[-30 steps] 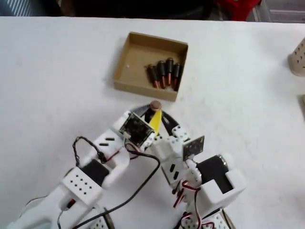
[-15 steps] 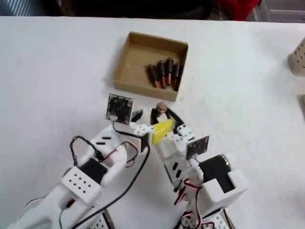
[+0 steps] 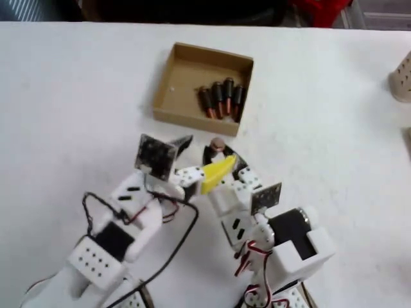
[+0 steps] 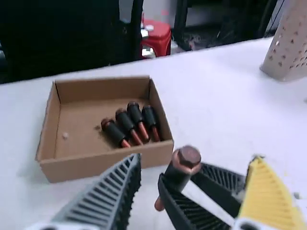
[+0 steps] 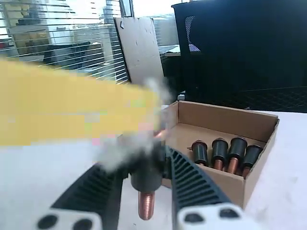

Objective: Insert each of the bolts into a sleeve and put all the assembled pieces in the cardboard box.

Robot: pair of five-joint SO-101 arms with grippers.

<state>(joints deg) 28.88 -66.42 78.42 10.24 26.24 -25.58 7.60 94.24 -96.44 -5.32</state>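
Observation:
The cardboard box (image 3: 168, 83) sits at the table's middle back with several assembled sleeve-and-bolt pieces (image 3: 221, 99) lying side by side in it. Just in front of the box, my right gripper (image 3: 218, 154) is shut on a black sleeve with a copper bolt through it (image 3: 218, 144). The right wrist view shows the sleeve (image 5: 146, 178) between the black fingers, the bolt's tip pointing down. My left gripper (image 3: 209, 149) stands open around that piece, with the grey finger (image 4: 108, 199) on one side and the yellow finger (image 4: 264, 191) on the other, neither touching the bolt head (image 4: 186, 160).
A beige perforated container (image 3: 401, 77) stands at the right table edge. Both arms crowd the front middle, with loose cables (image 3: 180, 237) between them. To the left of the box the white table is bare.
My left gripper has let go of the bolt, opened and drawn back toward the left. The right gripper keeps the assembled piece in about the same place.

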